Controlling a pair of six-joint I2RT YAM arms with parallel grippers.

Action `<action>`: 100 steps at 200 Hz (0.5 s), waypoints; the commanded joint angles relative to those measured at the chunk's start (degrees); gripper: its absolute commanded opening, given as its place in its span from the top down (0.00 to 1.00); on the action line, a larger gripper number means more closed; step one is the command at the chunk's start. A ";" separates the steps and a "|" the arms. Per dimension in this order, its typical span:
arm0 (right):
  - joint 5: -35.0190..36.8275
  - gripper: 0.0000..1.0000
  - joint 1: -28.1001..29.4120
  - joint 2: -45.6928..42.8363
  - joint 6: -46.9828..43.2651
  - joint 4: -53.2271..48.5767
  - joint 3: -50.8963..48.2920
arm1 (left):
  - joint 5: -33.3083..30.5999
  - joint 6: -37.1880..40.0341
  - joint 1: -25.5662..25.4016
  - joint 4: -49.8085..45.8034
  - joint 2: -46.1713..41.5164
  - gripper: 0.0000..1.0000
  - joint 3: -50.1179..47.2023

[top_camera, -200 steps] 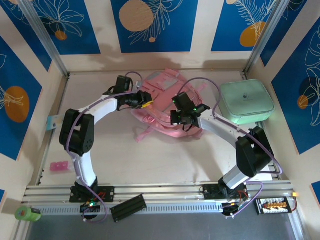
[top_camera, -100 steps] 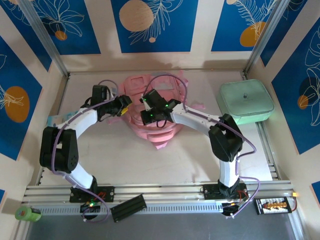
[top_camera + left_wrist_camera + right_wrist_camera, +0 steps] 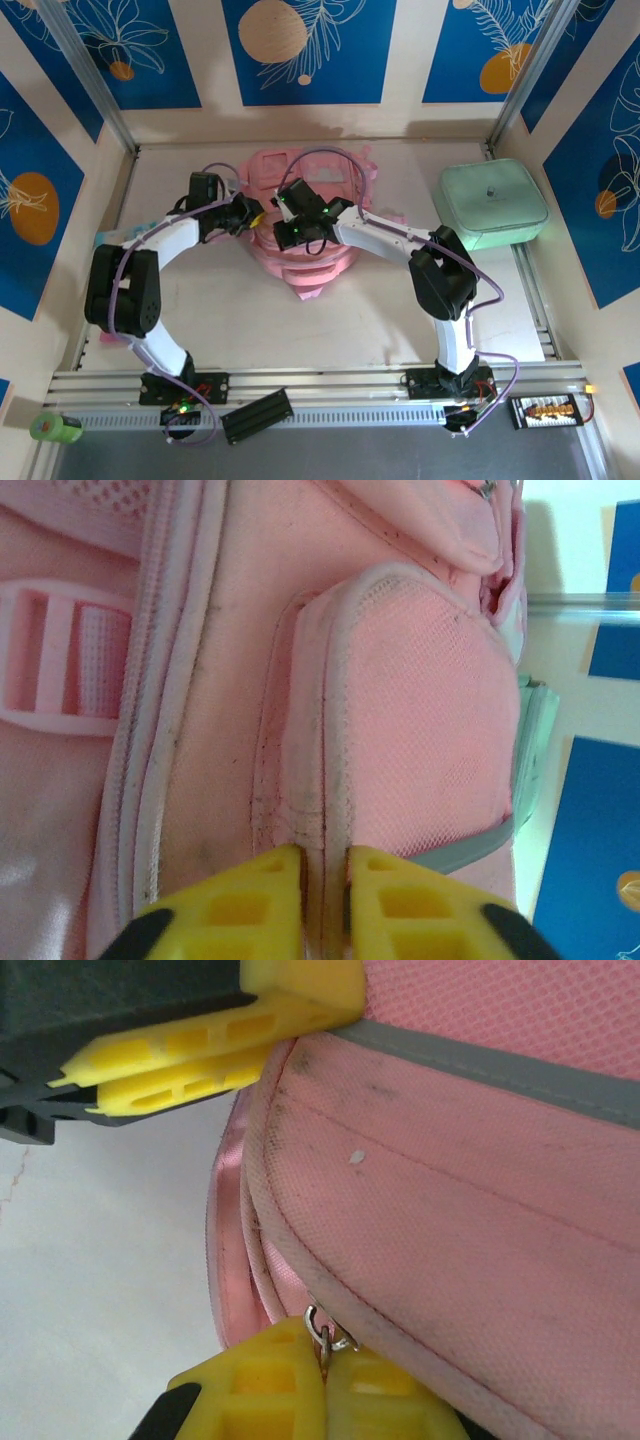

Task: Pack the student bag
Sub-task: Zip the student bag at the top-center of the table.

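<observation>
Pink and soft, the bag [image 3: 315, 262] lies on the table [image 3: 250, 310] at the upper middle of the overhead view, with both arms reaching in to it. At its left edge is the left gripper [image 3: 252, 213]. In that wrist view, the yellow fingers [image 3: 265, 895] at the bottom of the frame are closing on the pale piping of a mesh pocket [image 3: 420, 740]. Just right of it, over the bag, is the right gripper [image 3: 285, 228]. At the bottom of its own wrist view, its fingers [image 3: 260, 1390] are clamped on the bag at a small metal ring [image 3: 322, 1332], probably a zip pull. The left gripper's fingers [image 3: 200, 1055] show at the upper left of that frame, touching the bag's grey trim [image 3: 500, 1065]. A mint case [image 3: 493, 203] sits well apart at the right of the overhead view.
</observation>
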 commanded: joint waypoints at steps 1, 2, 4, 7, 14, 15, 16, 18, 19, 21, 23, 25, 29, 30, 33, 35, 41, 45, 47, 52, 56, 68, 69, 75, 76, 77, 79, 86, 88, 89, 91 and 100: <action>-0.31 1.00 0.38 -2.04 0.45 -2.25 -0.07 | -0.14 1.91 -0.41 -0.66 1.14 0.99 2.89; -0.31 1.00 0.30 -2.20 0.54 -2.31 -0.27 | -0.28 1.96 -0.42 -0.75 1.12 1.00 2.98; -0.37 1.00 0.13 -2.54 0.59 -2.33 -0.96 | -0.39 2.21 -0.39 -0.99 1.18 1.00 3.14; -0.38 1.00 -0.06 -3.22 0.75 -2.24 -2.00 | -0.61 2.51 -0.41 -1.27 1.25 1.00 3.41; -0.27 1.00 -0.75 -4.97 1.02 -1.56 -4.82 | -1.06 3.31 -0.34 -1.88 1.37 1.00 3.92; -0.15 1.00 -0.84 -5.25 1.05 -1.48 -5.32 | -1.09 3.36 -0.30 -1.97 1.38 1.00 4.02; -0.09 1.00 -0.93 -5.48 1.11 -1.35 -5.75 | -1.11 3.52 -0.32 -2.02 1.42 1.00 4.07; 0.10 1.00 -1.12 -6.06 1.19 -1.14 -6.46 | -1.19 3.75 -0.28 -2.23 1.45 1.00 4.24; 0.30 1.00 -1.24 -6.28 1.31 -1.09 -7.02 | -1.29 3.84 -0.27 -2.32 1.46 1.00 4.36; 0.55 1.00 -1.42 -6.86 1.38 -1.01 -7.82 | -1.43 4.09 -0.24 -2.50 1.53 1.00 4.43; 0.88 1.00 -1.69 -7.33 1.48 -0.84 -8.54 | -1.51 4.33 -0.19 -2.66 1.55 1.00 4.64; 1.09 1.00 -1.95 -7.87 1.60 -0.84 -9.36 | -1.62 4.50 -0.15 -2.85 1.66 1.00 4.82; 1.58 1.00 -2.57 -8.83 1.65 -0.83 -10.85 | -1.80 4.79 -0.04 -3.14 1.76 1.00 4.95; 1.65 1.00 -2.67 -9.07 1.67 -0.81 -11.15 | -1.77 4.89 -0.02 -3.17 1.75 1.00 4.98; 2.00 1.00 -3.08 -9.75 1.69 -0.86 -12.16 | -1.82 5.09 0.06 -3.32 1.81 1.00 5.14; 2.23 1.00 -3.40 -10.23 1.76 -0.93 -12.75 | -1.83 5.20 0.06 -3.37 1.88 1.00 5.24; 3.03 1.00 -4.38 -11.44 1.78 -1.08 -14.43 | -1.89 5.47 0.23 -3.45 2.05 1.00 5.43; 3.56 1.00 -5.05 -12.26 1.86 -1.21 -15.39 | -1.91 5.66 0.33 -3.55 2.23 1.00 5.54; 3.85 1.00 -5.38 -12.59 1.86 -1.22 -15.86 | -1.92 5.76 0.35 -3.60 2.25 1.00 5.58; 4.48 1.00 -6.25 -13.33 1.83 -1.43 -16.82 | -1.91 6.00 0.52 -3.71 2.39 1.00 5.72; 4.93 1.00 -6.95 -13.88 1.79 -1.67 -17.44 | -1.94 6.17 0.55 -3.86 2.39 1.00 5.83; 6.12 1.00 -9.07 -15.03 1.57 -2.64 -18.49 | -1.94 6.70 0.84 -4.12 2.52 1.00 5.95; 6.21 1.00 -9.22 -15.11 1.54 -2.77 -18.53 | -1.93 6.81 0.86 -4.15 2.52 1.00 5.91; 6.59 1.00 -10.13 -15.57 1.08 -3.17 -18.84 | -2.14 7.14 0.99 -4.41 2.52 1.00 5.91; 6.70 1.00 -10.28 -15.65 0.99 -3.25 -18.92 | -2.16 7.26 0.98 -4.51 2.56 1.00 5.90; 6.80 1.00 -10.43 -15.69 0.90 -3.29 -18.97 | -2.17 7.36 0.98 -4.56 2.59 1.00 5.89; 7.03 1.00 -10.71 -15.87 0.77 -3.45 -19.04 | -2.18 7.52 1.08 -4.71 2.60 1.00 5.91; 7.61 1.00 -11.55 -16.31 0.09 -3.69 -19.25 | -2.56 8.08 1.21 -5.20 2.61 1.00 5.97; 7.72 1.00 -11.78 -16.38 -0.18 -3.77 -19.33 | -2.60 8.31 1.23 -5.35 2.61 1.00 5.97; 7.71 1.00 -11.93 -16.40 -0.30 -3.81 -19.30 | -2.70 8.41 1.28 -5.47 2.61 1.00 6.01; 7.74 1.00 -12.16 -16.53 -0.67 -3.85 -19.39 | -2.81 8.66 1.27 -5.55 2.63 1.00 6.03; 7.99 1.00 -13.14 -16.93 -2.05 -4.09 -19.60 | -3.10 9.63 1.48 -6.52 2.82 1.00 6.12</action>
